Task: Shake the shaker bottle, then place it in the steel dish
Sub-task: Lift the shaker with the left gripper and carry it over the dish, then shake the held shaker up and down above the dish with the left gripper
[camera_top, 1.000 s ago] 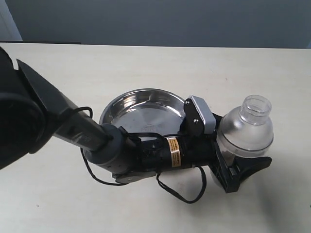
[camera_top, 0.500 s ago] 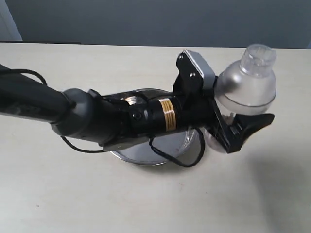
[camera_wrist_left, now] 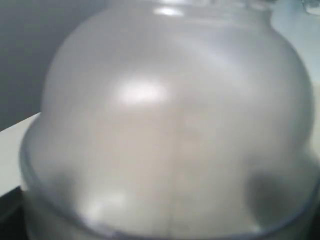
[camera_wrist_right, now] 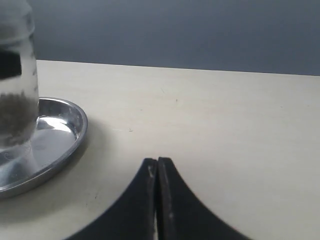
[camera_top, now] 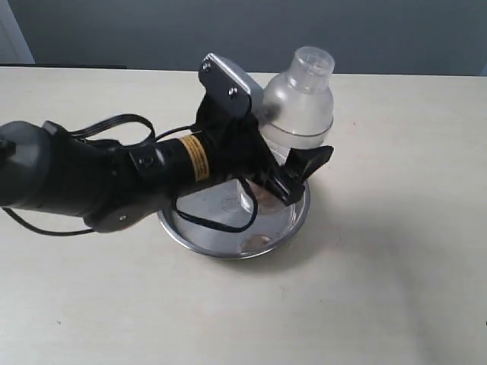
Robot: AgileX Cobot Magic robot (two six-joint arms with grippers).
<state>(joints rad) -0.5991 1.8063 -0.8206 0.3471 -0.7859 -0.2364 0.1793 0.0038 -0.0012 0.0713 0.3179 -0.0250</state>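
Black casing of the left arm [camera_top: 84, 175] extends from the left of the exterior view. A yellow label [camera_top: 195, 157] bands its wrist, with print too small to read. The left claw [camera_top: 293, 156] is clamped on the shaker bottle [camera_top: 298, 106], which stands upright over the steel dish [camera_top: 298, 219].

The left wrist view shows mainly the bottle's frosted dome [camera_wrist_left: 170, 125], which fills most of the frame. The exterior and right wrist views show the brown granules [camera_wrist_right: 15, 112] in the bottle's lower part, held up above the dish. The base is clear of the dish floor.

The right wrist view alone also shows the right claw [camera_wrist_right: 157, 195], fingers pressed together with nothing between them, over bare tabletop [camera_top: 396, 251] and apart from the dish. Right of the dish the tabletop runs open to its far edge at a grey wall [camera_top: 380, 30].
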